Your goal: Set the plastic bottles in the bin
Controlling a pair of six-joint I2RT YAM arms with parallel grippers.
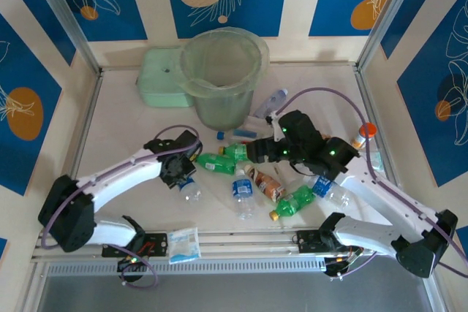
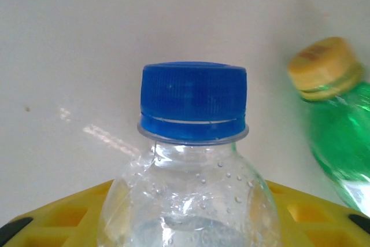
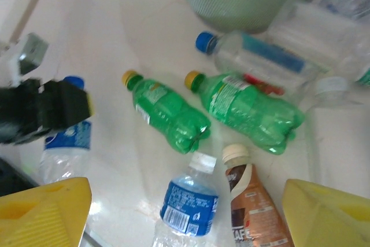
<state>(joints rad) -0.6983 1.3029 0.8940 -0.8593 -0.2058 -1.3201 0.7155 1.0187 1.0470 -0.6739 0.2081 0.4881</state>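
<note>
Blue-capped clear bottle (image 2: 193,166) sits right up against the left wrist camera, its shoulder between the yellow fingers (image 2: 312,218) of the left gripper (image 1: 180,171). The claw is clamped on the bottle. Fingers low on the shoulder, cap pointing away: probably pinching the body rather than the slippery neck. From above, this bottle is being lifted off the table (image 1: 124,137) at the near-left edge of the pile, well apart from the bin (image 1: 223,78).

Right gripper (image 3: 188,212) hovers over the middle of the pile, jaws wide apart, nothing between them. Below it lie the green bottles (image 3: 170,117) side by side, caps pointing up-left, then a blue-label bottle (image 3: 188,206) and the brown-labelled bottle (image 3: 251,209) nearest its fingers. It looks like it is choosing a target, and the wide spread suits a grab across a bottle's body.

The bin stands upright at the far centre, and I can't make out any bottles inside it. A mint box (image 1: 164,78) touches its left side. A white bottle with orange cap (image 1: 363,135) stands far right and is not a target. Most bottles are on the table, so the task looks to be early on.
</note>
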